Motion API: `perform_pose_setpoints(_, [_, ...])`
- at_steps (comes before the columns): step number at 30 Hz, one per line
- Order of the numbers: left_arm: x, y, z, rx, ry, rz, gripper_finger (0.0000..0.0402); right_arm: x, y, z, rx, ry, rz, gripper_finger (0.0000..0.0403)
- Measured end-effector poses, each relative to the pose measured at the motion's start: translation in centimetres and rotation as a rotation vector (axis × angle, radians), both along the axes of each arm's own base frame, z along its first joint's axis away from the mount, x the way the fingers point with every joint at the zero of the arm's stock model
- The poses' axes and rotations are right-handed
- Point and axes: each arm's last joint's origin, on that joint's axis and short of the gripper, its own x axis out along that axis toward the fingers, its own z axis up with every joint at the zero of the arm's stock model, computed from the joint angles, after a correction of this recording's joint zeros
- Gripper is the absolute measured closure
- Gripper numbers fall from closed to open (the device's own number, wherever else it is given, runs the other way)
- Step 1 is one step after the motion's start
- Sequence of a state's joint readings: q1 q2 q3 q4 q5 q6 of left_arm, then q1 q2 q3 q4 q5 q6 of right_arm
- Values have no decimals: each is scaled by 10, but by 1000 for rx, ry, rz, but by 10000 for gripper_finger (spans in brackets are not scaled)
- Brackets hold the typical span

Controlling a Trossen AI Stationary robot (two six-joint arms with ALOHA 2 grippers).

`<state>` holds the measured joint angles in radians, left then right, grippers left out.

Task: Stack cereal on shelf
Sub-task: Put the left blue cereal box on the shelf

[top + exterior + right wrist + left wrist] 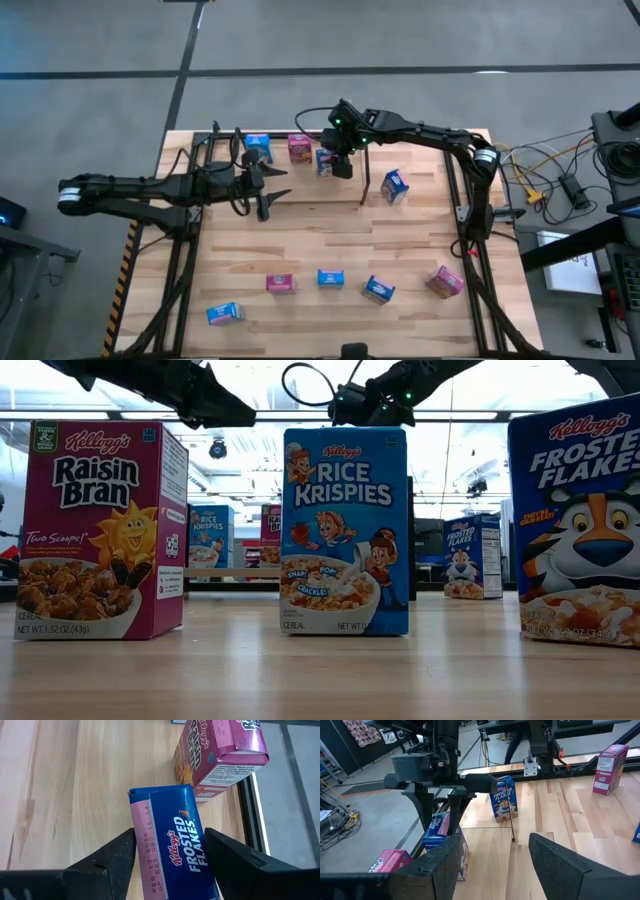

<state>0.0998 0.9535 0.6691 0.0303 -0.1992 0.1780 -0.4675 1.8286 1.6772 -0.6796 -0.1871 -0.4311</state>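
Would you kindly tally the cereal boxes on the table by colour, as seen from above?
Blue cereal boxes: 6
Pink cereal boxes: 3
Total: 9

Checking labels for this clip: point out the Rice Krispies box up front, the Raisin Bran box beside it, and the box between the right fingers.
Rice Krispies box (345, 530), low view, front panel.
Raisin Bran box (92, 530), low view, front panel.
Frosted Flakes box (180, 845), right wrist view, top flap.

On your table (330, 245), three cereal boxes (298, 148) stand along the far edge at the shelf (215, 150). One more (395, 186) stands right of them; five (330, 278) line the near edge.
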Motion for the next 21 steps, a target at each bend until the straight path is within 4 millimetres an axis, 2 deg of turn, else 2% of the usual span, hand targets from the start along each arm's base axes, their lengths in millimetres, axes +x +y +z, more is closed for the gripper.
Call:
perform_pose_setpoints(5, [0,0,0,0,0,0,189,-1,-2,0,-5,7,-49,184])
perform_pose_setpoints(8, [0,0,0,0,0,0,189,-5,-8,1,-43,32,-150,184])
perform_pose_setpoints(12, [0,0,0,0,0,-1,189,-12,-17,-1,-23,62,-200,184])
perform_pose_setpoints(21, [0,0,0,0,-1,-1,189,-19,-25,-2,-53,92,-156,184])
